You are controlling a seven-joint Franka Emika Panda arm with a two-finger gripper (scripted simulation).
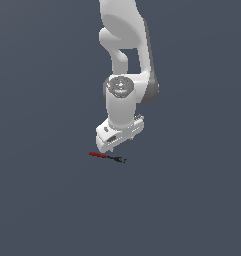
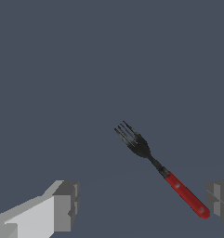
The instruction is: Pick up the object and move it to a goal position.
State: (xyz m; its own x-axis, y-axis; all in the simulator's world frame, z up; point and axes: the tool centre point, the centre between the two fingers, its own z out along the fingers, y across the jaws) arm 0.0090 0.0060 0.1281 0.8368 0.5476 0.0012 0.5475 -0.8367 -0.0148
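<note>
While its fingers stand spread and empty, the tool (image 2: 141,204) hovers just above the fork (image 2: 161,171), which lies flat on the desk (image 1: 47,205); this looks like the approach step, and next it must centre over the red handle and descend

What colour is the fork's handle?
Red, with a black neck and tines; the fork shows best in the wrist view.

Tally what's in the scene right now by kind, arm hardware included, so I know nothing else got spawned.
Forks (red handle, black shaft and tines): 1
Grippers, jaws apart: 1
Robot arms: 1
Total: 3
</note>
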